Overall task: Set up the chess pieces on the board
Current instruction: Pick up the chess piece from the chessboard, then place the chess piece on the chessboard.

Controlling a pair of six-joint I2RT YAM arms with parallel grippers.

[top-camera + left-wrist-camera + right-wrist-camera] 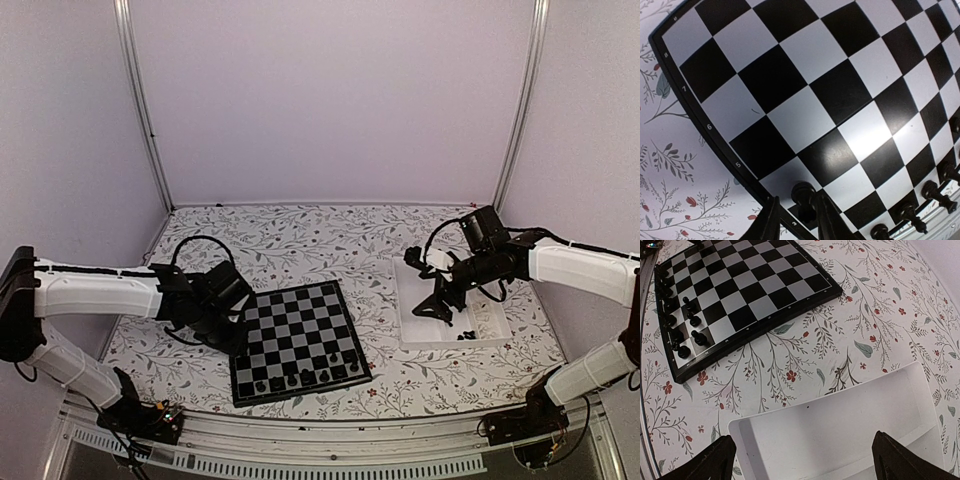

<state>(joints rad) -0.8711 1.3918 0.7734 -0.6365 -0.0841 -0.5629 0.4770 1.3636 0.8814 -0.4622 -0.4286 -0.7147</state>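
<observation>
Black fingertips (834, 225) of the left gripper (802, 227) stand narrow around one tiny black plastic chess pawn (803, 194) by the border of the flat black-and-white chequered board (805, 120); can't tell if they pinch it. Pawn likely light, rigid, smooth, tippy: take it at the waist under the head, kept upright. Other black chess pieces (934, 192) line the near rows. Right gripper (810, 465) jaws wide, empty, over the white plastic tray (840, 425).
</observation>
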